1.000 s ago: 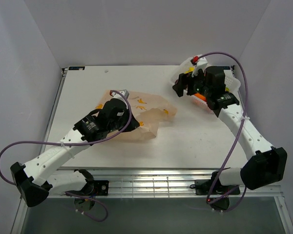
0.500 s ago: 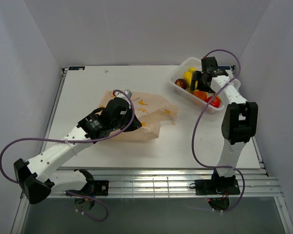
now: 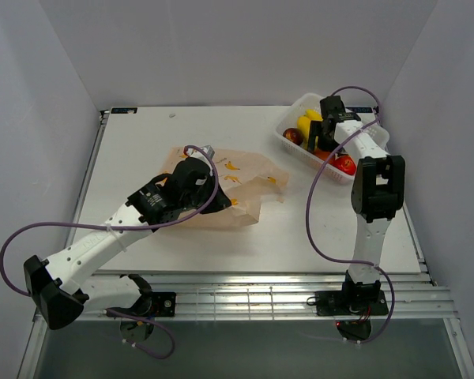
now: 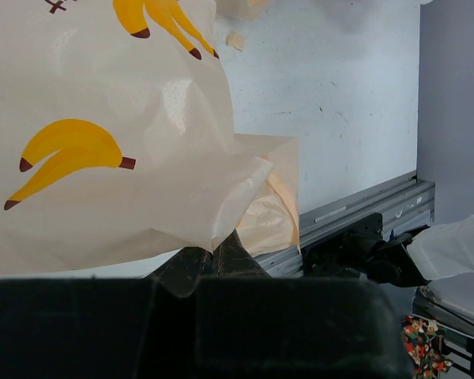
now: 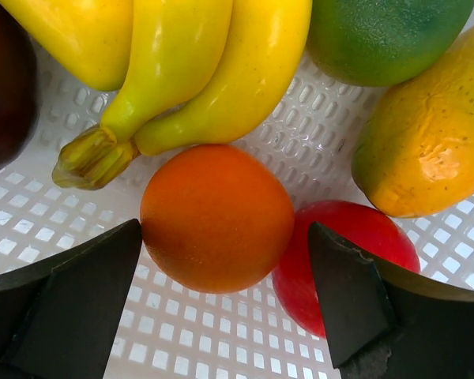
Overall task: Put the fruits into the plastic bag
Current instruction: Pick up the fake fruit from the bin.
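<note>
The plastic bag lies crumpled at the table's middle, peach with printed bananas. My left gripper is shut on its near edge; the left wrist view shows the fingers pinching the bag's film. The fruits lie in a white basket at the back right. My right gripper is down inside it, open, its jaws on either side of the orange without touching it. Around it lie the banana bunch, a green fruit, a yellow-green one, a red one and a dark-red one.
The basket's lattice floor shows under the fruits. The table's front metal rail lies just beyond the bag's edge. White walls close in the table on three sides.
My right arm has folded up and lowered its gripper from above the basket down among the fruits. The left arm has shifted only slightly, still holding the bag.
</note>
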